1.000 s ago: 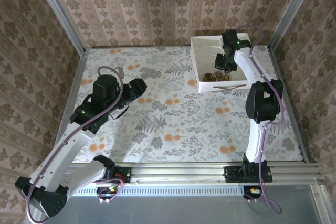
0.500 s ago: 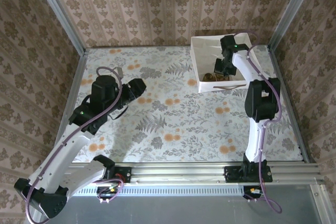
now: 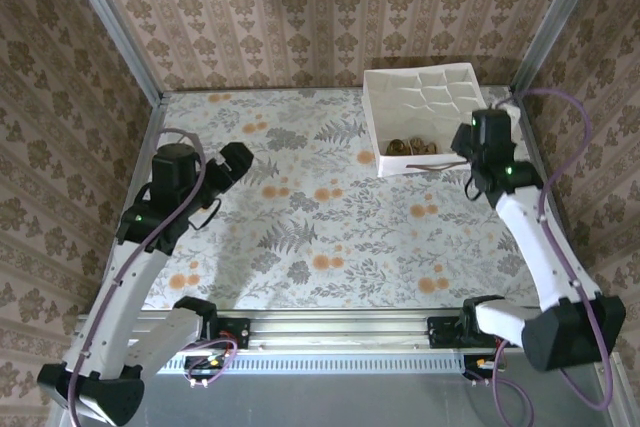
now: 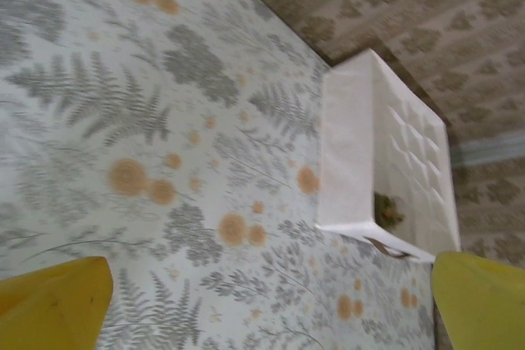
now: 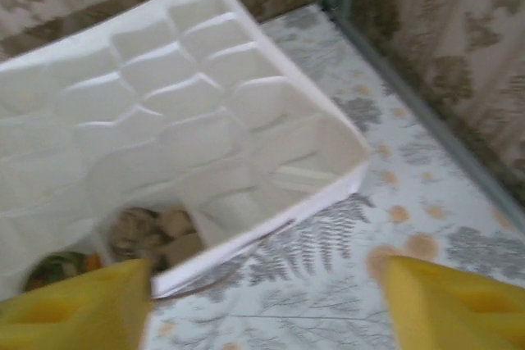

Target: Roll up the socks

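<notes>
The socks lie as two small rolled bundles in the front row of the white compartment box (image 3: 378,107). The olive-green bundle (image 3: 398,146) is to the left of the brown-and-cream one (image 3: 424,147). In the right wrist view the brown bundle (image 5: 156,231) and the green one (image 5: 57,268) sit behind the box's front wall (image 5: 271,219). My right gripper (image 3: 468,143) hangs open at the box's front right corner, its yellow fingers (image 5: 451,301) empty. My left gripper (image 3: 238,159) is open over the left of the table, far from the box (image 4: 353,153). The green bundle (image 4: 387,211) shows inside it.
A floral cloth (image 3: 330,227) covers the table. Papered walls close it in on three sides, with metal posts (image 3: 548,17) at the corners. The box stands at the back right, with a brown strap (image 3: 438,163) along its front.
My right gripper has pulled back out of the box toward the near right and opened, leaving the bundle inside. My left gripper has drawn back to the left and opened wider.
</notes>
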